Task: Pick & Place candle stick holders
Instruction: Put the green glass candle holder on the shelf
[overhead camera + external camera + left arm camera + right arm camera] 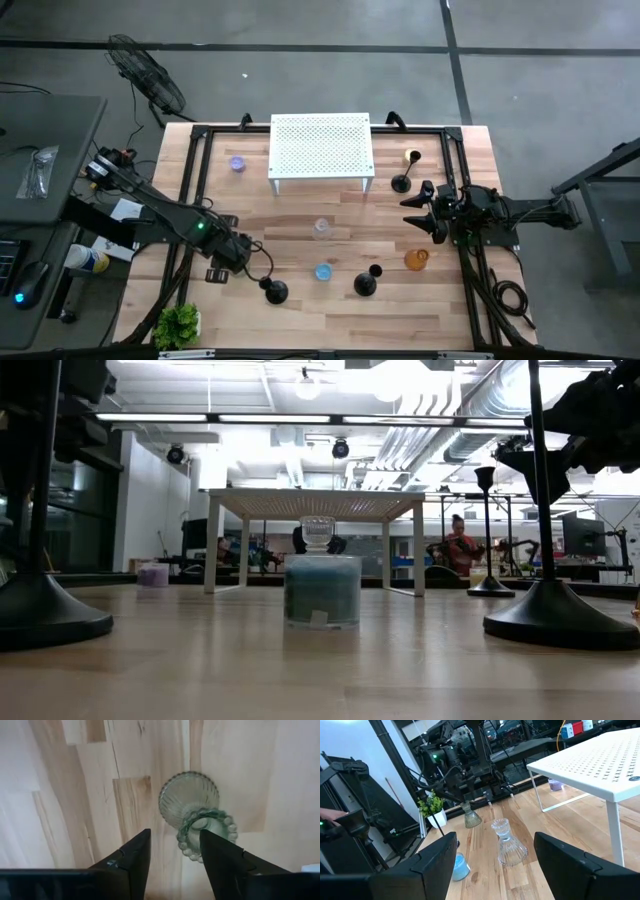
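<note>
Parted around nothing, the left gripper [172,857] hung above the greenish glass holder [197,810], one finger [222,862] overlapping its beaded rim, on the wooden table [65,795]. Right gripper [492,870] stood open well to the right of the clear glass holder [509,845].
</note>
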Tool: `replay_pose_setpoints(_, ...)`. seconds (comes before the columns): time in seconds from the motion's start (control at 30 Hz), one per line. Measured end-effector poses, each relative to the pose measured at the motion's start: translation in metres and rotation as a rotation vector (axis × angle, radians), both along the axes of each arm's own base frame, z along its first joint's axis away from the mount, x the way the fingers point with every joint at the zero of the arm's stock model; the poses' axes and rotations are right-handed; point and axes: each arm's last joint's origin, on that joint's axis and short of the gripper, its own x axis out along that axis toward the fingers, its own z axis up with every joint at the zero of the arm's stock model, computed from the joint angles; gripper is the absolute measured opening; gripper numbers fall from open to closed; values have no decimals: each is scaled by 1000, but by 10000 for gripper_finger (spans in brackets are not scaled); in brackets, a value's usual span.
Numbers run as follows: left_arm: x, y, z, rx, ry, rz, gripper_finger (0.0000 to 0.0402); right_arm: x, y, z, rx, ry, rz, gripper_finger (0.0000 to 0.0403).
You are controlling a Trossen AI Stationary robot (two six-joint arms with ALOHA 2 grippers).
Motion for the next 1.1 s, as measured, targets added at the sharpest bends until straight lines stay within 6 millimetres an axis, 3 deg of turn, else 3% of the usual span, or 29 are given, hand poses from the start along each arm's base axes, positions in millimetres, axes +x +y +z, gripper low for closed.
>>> replay_pose_setpoints(1.1, 0, 0, -14, -15, -27, 78, 170, 0, 0, 0, 0, -1, 0, 260)
